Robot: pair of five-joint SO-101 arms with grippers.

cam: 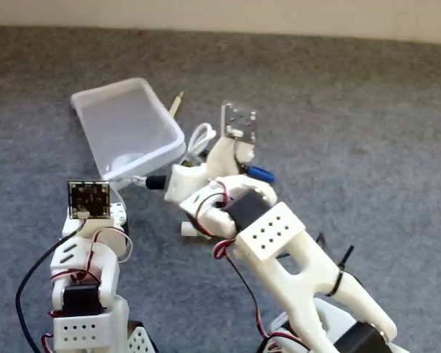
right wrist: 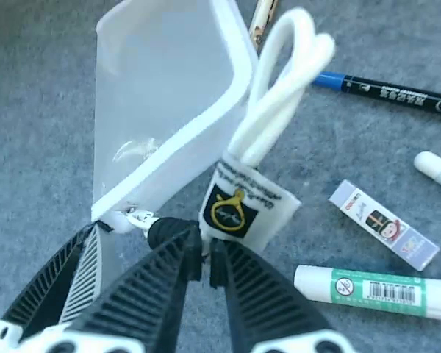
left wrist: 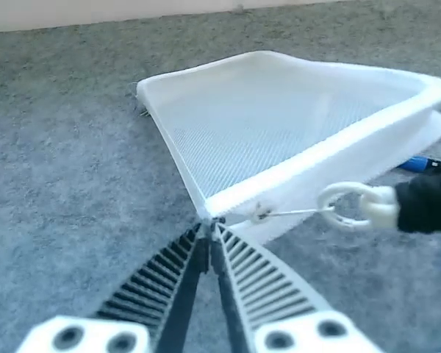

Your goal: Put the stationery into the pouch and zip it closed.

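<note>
Left gripper (left wrist: 209, 228) is clenched on a corner of the pouch (left wrist: 279, 125), anchoring it. Right gripper (right wrist: 206, 261) is clamped on the looped zipper tag (right wrist: 242, 209), probably to pull the zipper. The pouch sits between the arms. Glue stick (right wrist: 375, 292), eraser (right wrist: 382, 224) and blue pen (right wrist: 386, 90) lie outside, just beside it.

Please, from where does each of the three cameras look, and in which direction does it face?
High view: above the table, facing down on the pouch; the left arm and right arm show.
Left wrist view: on the left arm, facing along the left gripper, shut on the pouch's corner.
Right wrist view: on the right arm, facing along the right gripper, shut on the tag.
Shared: both wrist views show the pouch and the pen.
</note>
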